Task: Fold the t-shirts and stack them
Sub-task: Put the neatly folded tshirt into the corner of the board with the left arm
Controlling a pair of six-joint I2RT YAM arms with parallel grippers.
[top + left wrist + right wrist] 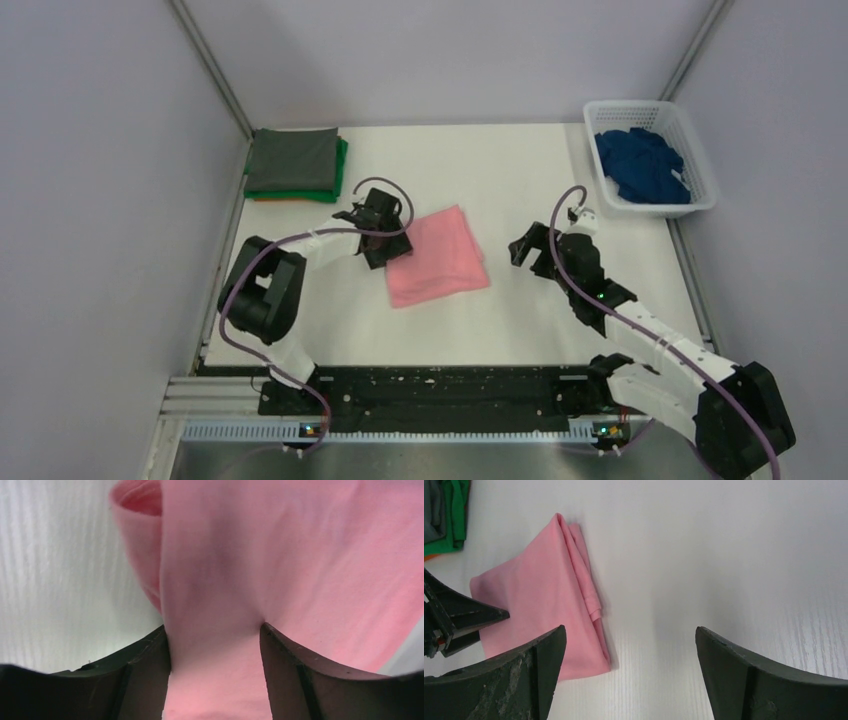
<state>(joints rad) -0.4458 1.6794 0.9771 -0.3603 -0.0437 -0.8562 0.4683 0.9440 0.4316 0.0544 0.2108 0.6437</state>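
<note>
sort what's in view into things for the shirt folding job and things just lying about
For the job: pink t-shirt, grey t-shirt, green t-shirt, orange t-shirt (only an edge shows), blue t-shirt.
Just lying about: white basket, holding the blue one.

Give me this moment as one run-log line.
left end effector: closing on pink t-shirt; right end effector: open; stacked on top: grey t-shirt; basket: blue t-shirt

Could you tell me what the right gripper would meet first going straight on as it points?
Probably the bare table just beside the folded pink t-shirt: the right gripper has open jaws framing white tabletop. Depth is unclear, so it might graze the shirt's edge.
</note>
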